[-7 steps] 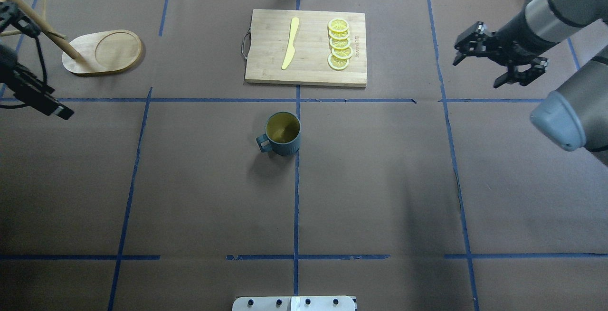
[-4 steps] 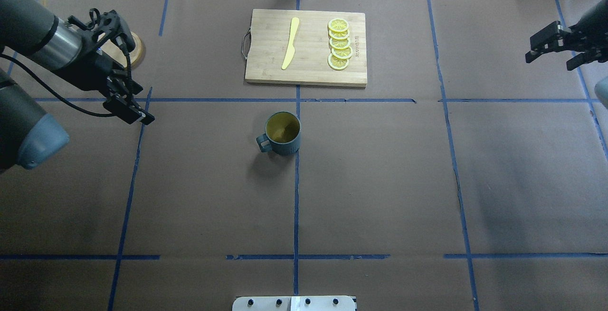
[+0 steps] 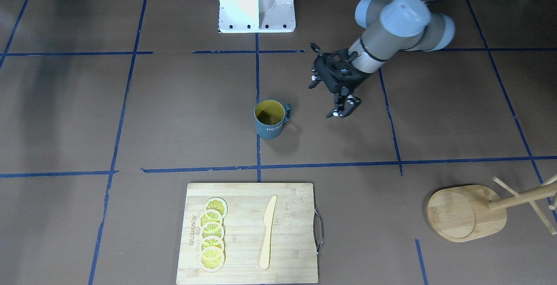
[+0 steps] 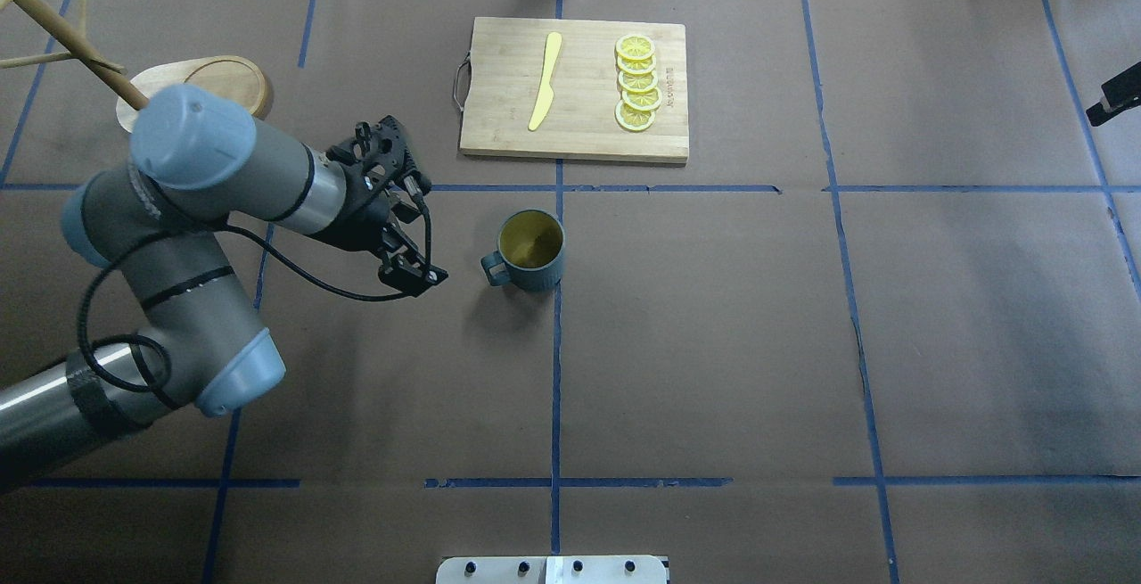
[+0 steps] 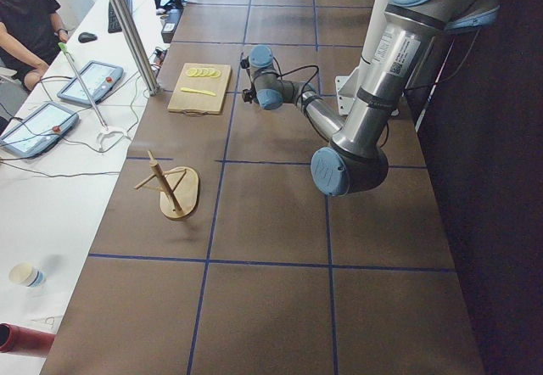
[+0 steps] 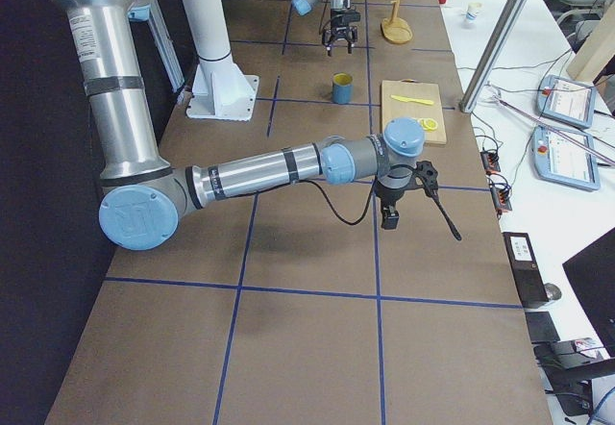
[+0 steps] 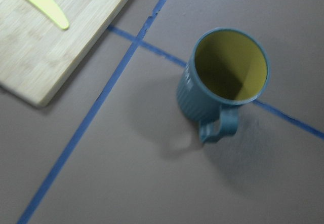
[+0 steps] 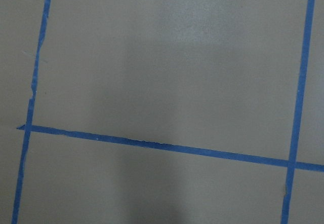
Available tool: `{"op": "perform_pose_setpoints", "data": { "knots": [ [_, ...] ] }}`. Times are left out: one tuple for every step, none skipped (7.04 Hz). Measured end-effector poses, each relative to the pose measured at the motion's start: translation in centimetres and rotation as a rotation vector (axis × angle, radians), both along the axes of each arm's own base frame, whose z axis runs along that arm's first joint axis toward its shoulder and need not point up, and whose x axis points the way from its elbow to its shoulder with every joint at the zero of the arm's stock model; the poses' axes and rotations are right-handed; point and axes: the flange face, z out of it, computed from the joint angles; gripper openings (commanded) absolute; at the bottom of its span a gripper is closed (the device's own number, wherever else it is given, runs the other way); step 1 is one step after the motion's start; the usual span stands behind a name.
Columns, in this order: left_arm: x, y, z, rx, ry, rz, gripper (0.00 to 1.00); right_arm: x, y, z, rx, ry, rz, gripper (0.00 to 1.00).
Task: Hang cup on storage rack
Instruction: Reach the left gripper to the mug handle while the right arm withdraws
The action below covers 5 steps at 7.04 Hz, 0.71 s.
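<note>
The dark blue-grey cup [image 4: 532, 250] with a yellow inside stands upright at the table's middle, its handle pointing toward the robot's left; it also shows in the front view [image 3: 270, 119] and the left wrist view [image 7: 223, 77]. My left gripper [image 4: 392, 156] hovers open and empty beside the cup's handle side, a short gap away [image 3: 343, 107]. The bamboo storage rack [image 4: 201, 89] stands at the far left, its base [image 3: 461, 213] partly behind my left arm. My right gripper [image 6: 404, 194] is out at the right; it is open.
A wooden cutting board [image 4: 575, 89] with a yellow knife [image 4: 545, 80] and lemon slices [image 4: 637, 85] lies beyond the cup. Blue tape lines cross the brown table. The right wrist view shows only table and tape.
My left arm swung in from the far left edge toward the cup. My right arm drew back to the right edge. The cup has not moved.
</note>
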Motion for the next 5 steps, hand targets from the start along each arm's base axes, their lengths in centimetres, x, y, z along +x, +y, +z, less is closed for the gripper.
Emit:
{"op": "perform_pose_setpoints", "data": {
  "knots": [
    [2.1, 0.7, 0.6, -0.002, 0.034, -0.010, 1.00, 0.4, 0.1, 0.4, 0.002, 0.001, -0.002, 1.00],
    [3.3, 1.0, 1.2, -0.001, 0.050, -0.009, 1.00, 0.5, 0.1, 0.4, 0.003, 0.001, -0.002, 1.00],
    [4.2, 1.1, 1.2, 0.003, 0.061, -0.005, 1.00, 0.5, 0.1, 0.4, 0.002, 0.001, -0.001, 1.00],
    [5.0, 0.8, 1.0, 0.009, 0.071, -0.003, 1.00, 0.5, 0.1, 0.3, 0.001, 0.001, 0.002, 1.00],
    [5.8, 0.5, 1.1, 0.014, 0.080, -0.002, 1.00, 0.5, 0.0, 0.3, 0.001, 0.000, 0.003, 1.00]
  ]
}}
